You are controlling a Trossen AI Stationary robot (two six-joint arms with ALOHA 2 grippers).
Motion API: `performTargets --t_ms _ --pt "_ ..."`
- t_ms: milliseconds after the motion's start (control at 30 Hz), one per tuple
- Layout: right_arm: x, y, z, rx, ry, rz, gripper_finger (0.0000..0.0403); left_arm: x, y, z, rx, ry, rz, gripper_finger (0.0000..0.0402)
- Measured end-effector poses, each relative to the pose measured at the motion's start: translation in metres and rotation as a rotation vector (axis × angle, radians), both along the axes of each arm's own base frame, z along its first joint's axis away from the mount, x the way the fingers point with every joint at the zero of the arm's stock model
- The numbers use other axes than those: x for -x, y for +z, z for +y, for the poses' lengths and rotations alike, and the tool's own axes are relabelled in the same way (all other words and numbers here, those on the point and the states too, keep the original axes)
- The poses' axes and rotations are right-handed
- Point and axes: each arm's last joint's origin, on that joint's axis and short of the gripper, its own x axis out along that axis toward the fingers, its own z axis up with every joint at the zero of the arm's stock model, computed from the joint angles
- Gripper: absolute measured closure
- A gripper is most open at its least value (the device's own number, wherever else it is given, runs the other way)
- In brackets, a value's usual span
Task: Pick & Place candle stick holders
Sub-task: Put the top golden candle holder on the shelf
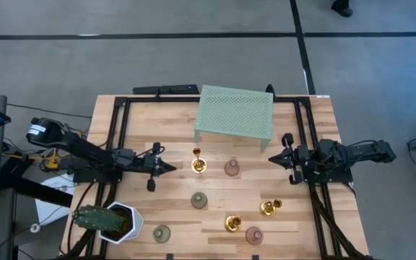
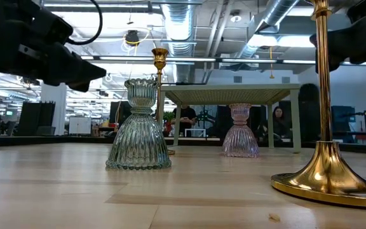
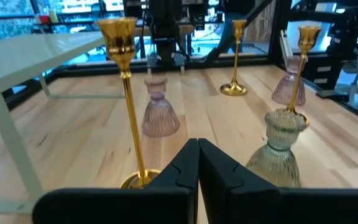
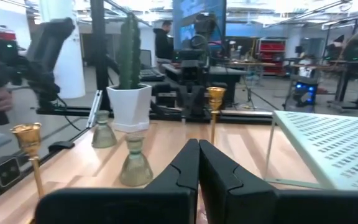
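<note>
Seven candle stick holders stand upright on their bases on the wooden table. A gold one [image 1: 198, 165] and a pinkish one [image 1: 232, 168] stand at mid table, with a pale green one [image 1: 199, 200] nearer. Two gold ones [image 1: 269, 208] [image 1: 233, 223], a pinkish one [image 1: 254, 235] and a pale green one [image 1: 161, 233] stand toward the near edge. My left gripper [image 1: 166, 167] is shut and empty, just left of the mid-table gold holder [image 3: 126, 93]. My right gripper [image 1: 273, 157] is shut and empty, right of the pinkish holder.
A mint-green perforated stand [image 1: 235, 112] stands at the far middle of the table. A white pot with a green cactus [image 1: 114, 220] stands at the near left corner. Black frame rails run along the table's left and right sides.
</note>
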Motion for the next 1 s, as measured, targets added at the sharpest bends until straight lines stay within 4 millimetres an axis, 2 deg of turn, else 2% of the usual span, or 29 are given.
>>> performTargets --t_ms 133,333,567,800,1000 --pt "0.000 0.000 0.000 0.001 -0.004 -0.001 0.0403 -0.012 0.004 -0.002 -0.006 0.001 0.012 0.0397" --pt "0.000 0.003 0.000 -0.004 -0.003 -0.029 0.0403 -0.037 0.007 0.001 -0.120 0.045 0.056 0.0396" --pt "0.000 0.004 0.000 -0.005 0.000 -0.039 0.0403 -0.046 -0.010 0.018 -0.030 0.138 0.152 0.0397" --pt "0.000 0.004 0.000 -0.004 0.002 -0.039 0.0403 -0.066 -0.002 0.017 -0.022 0.085 0.133 0.0396" --pt "0.000 0.004 0.000 -0.005 0.002 -0.039 0.0403 -0.082 -0.006 0.018 -0.072 0.165 0.163 0.0374"
